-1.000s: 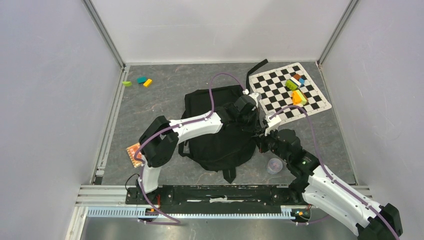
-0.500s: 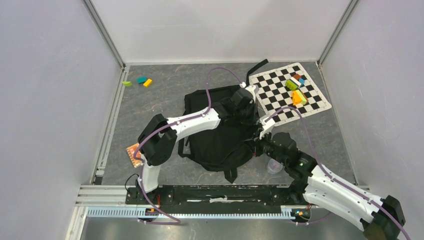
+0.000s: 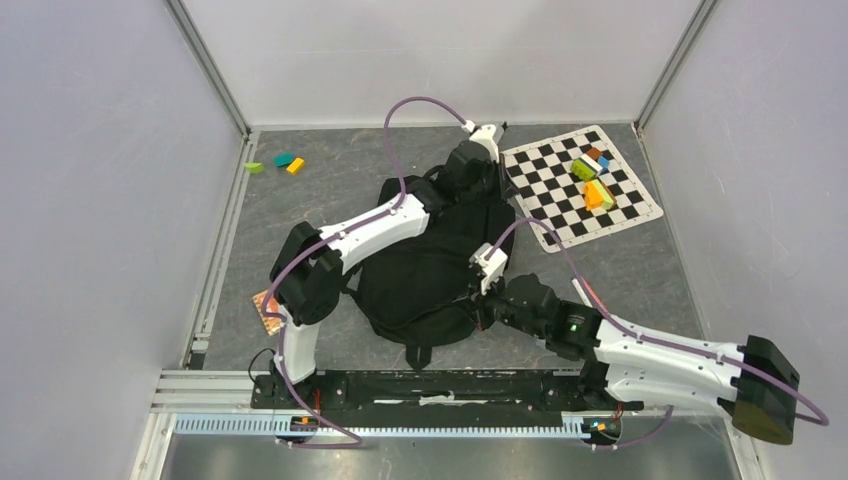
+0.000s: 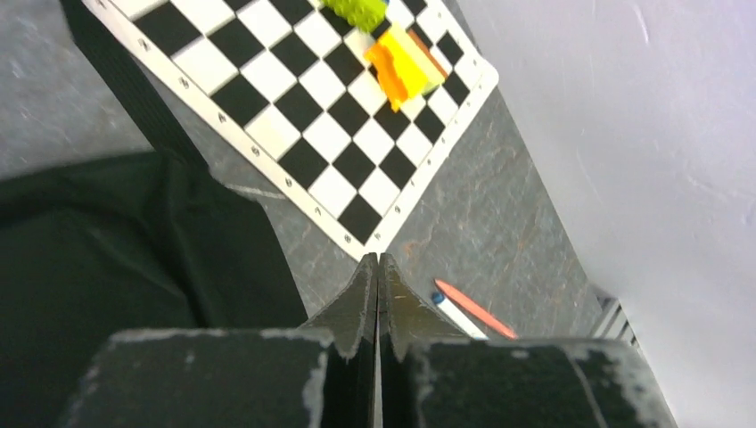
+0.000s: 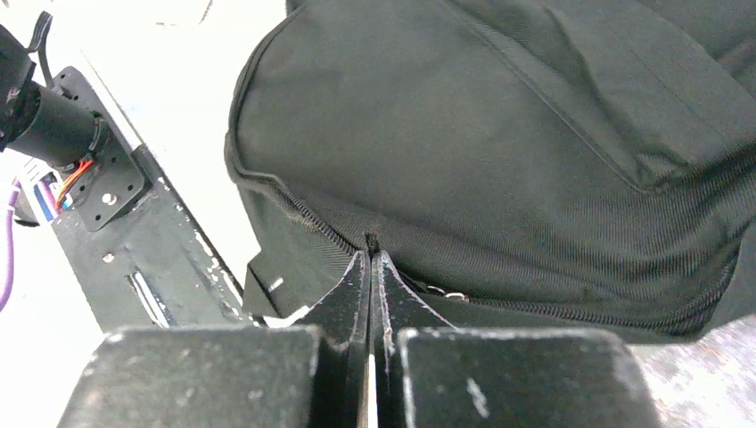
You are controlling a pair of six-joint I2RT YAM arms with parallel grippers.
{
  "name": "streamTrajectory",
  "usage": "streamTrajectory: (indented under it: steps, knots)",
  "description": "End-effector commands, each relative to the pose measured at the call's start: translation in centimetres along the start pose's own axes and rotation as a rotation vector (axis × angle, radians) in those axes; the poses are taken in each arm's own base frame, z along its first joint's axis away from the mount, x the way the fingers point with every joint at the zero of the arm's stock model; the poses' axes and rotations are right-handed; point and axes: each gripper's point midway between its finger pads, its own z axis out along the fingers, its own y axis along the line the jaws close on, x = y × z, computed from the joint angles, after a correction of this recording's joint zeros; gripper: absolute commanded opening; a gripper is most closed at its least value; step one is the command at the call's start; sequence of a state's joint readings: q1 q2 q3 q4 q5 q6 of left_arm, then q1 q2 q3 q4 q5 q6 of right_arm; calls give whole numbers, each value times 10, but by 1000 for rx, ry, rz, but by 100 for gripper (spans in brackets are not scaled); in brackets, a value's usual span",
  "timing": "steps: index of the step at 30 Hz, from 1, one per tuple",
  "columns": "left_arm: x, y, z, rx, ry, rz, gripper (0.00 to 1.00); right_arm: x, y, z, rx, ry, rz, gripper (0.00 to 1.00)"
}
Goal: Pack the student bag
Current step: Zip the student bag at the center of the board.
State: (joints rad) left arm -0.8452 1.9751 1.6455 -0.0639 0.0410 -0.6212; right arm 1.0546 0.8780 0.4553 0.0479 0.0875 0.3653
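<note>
The student bag [image 3: 415, 275], a large black soft backpack, lies flat in the middle of the floor. My right gripper [image 3: 479, 306] is at its near right edge. In the right wrist view the bag [image 5: 499, 134] fills the middle and right of the frame, and the right gripper [image 5: 371, 253] is shut on a small dark zipper pull on the zipper line. My left gripper [image 3: 480, 165] hangs raised over the bag's far right corner. The left wrist view shows this gripper [image 4: 378, 260] shut with nothing between its fingers, above bare floor between the bag [image 4: 107, 250] and the mat.
A checkered mat [image 3: 540, 200] with several coloured blocks [image 3: 592, 180] lies at the back right. A pen [image 3: 583, 292] lies on the floor right of the bag. Small coloured pieces [image 3: 275, 162] sit at the back left. An orange card [image 3: 266, 310] lies by the left arm's base.
My left gripper rose off the bag and moved toward the back. My right gripper slid left along the bag's near edge, and the bag shifted a little left and nearer.
</note>
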Motion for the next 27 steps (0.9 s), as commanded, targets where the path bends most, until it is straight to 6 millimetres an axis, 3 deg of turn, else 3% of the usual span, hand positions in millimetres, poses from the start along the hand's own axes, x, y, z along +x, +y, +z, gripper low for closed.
streamTrajectory:
  steps: [1, 5, 9, 11, 14, 17, 23, 27]
  knots:
    - [-58, -9, -1, 5, -163, 57, 2, -42, 35, 9, -49, -109, -10, 0]
    - [-68, -3, -2, -3, -181, 73, 2, -45, 40, 14, -14, -111, -2, 0]
    - [-67, 3, -15, -14, -151, 125, 2, -46, 25, 12, 73, -121, 42, 0]
    - [-62, -1, -28, 8, -128, 165, 15, -44, 17, 8, 108, -119, 43, 0]
    - [-50, -2, -51, 24, -80, 209, 49, -40, 10, 3, 138, -113, 36, 0]
    - [-25, 1, -71, 30, 10, 241, 75, -37, 6, 0, 156, -108, 36, 0]
    - [26, 35, -118, -46, 114, 277, 89, -36, 3, -7, 156, -129, 63, 0]
    - [47, 36, -145, -15, 152, 234, 90, -42, 3, -13, 146, -153, 66, 0]
